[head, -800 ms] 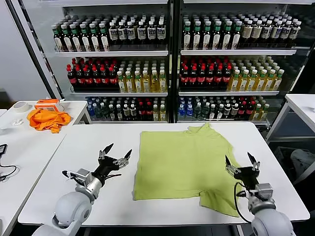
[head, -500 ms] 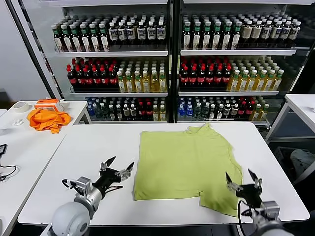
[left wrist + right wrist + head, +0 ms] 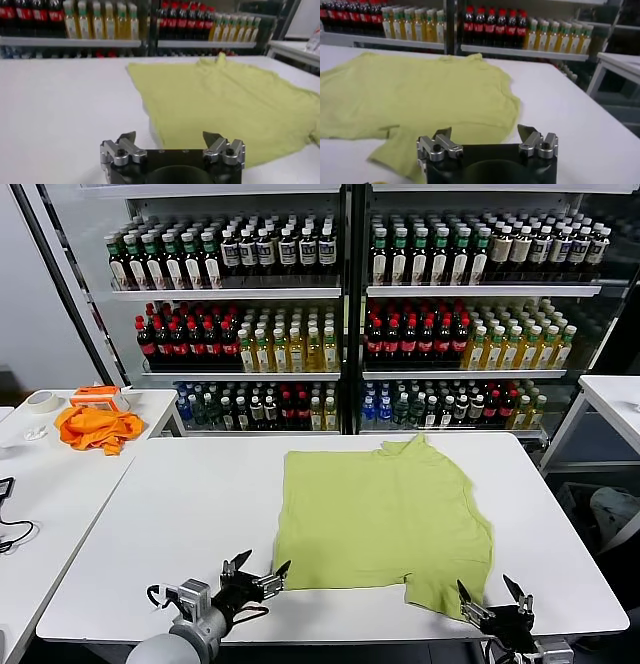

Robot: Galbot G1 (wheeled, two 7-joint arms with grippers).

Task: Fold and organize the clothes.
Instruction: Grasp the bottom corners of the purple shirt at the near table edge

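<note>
The light yellow-green polo shirt (image 3: 378, 519) lies flat on the white table (image 3: 190, 484), collar toward the right. Its left side is the straight hem. It also shows in the left wrist view (image 3: 225, 100) and the right wrist view (image 3: 420, 97). My left gripper (image 3: 256, 572) is open and empty at the table's front edge, just left of the shirt's front left corner. My right gripper (image 3: 495, 602) is open and empty at the front edge, by the shirt's front right corner. Both show open in their wrist views, the left gripper (image 3: 170, 140) and the right gripper (image 3: 485, 134).
A bright orange cloth (image 3: 97, 427), a roll of tape (image 3: 42, 400) and an orange box (image 3: 98, 394) lie on a side table at the left. Shelves of bottles (image 3: 340, 314) stand behind the table. Another white table (image 3: 615, 399) stands at the right.
Both grippers have drawn back toward the table's front edge and lower in view, still open. The shirt has not moved.
</note>
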